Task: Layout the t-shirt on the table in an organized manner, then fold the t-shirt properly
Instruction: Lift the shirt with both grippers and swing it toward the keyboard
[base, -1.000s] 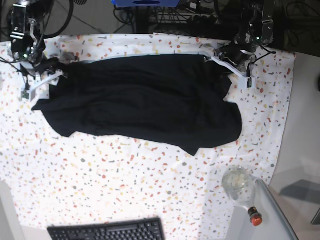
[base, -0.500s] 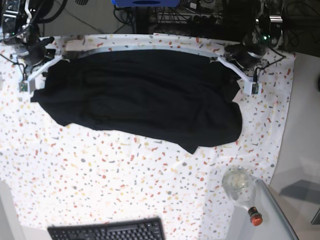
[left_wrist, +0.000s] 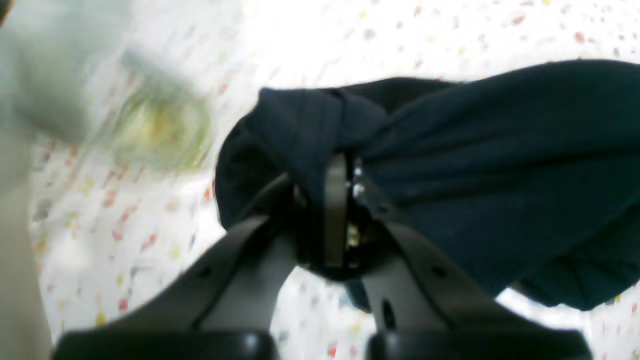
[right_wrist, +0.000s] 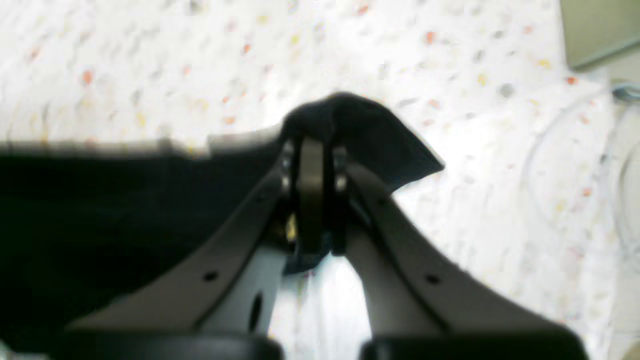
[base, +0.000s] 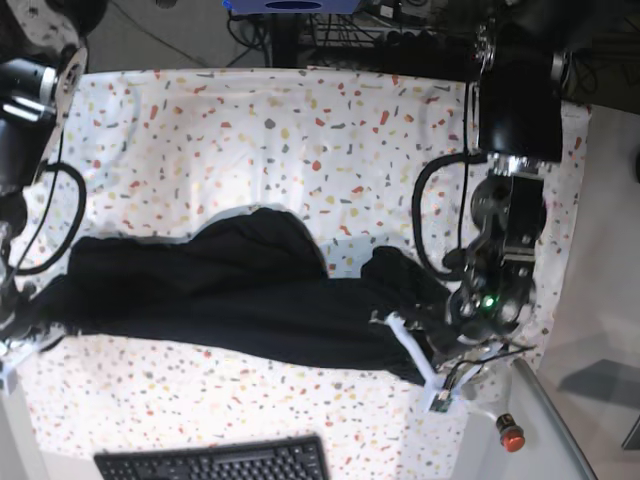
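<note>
You're early in layout: the t-shirt (base: 230, 290) is stretched in a band across the near part of the tabletop (base: 300, 130), bunched and wrinkled, not flat, with no fold made yet. Left hand (left_wrist: 345, 210) is clamped tight on a gathered corner of the shirt. Right hand (right_wrist: 311, 200) is pinched closed on the opposite corner.
</note>
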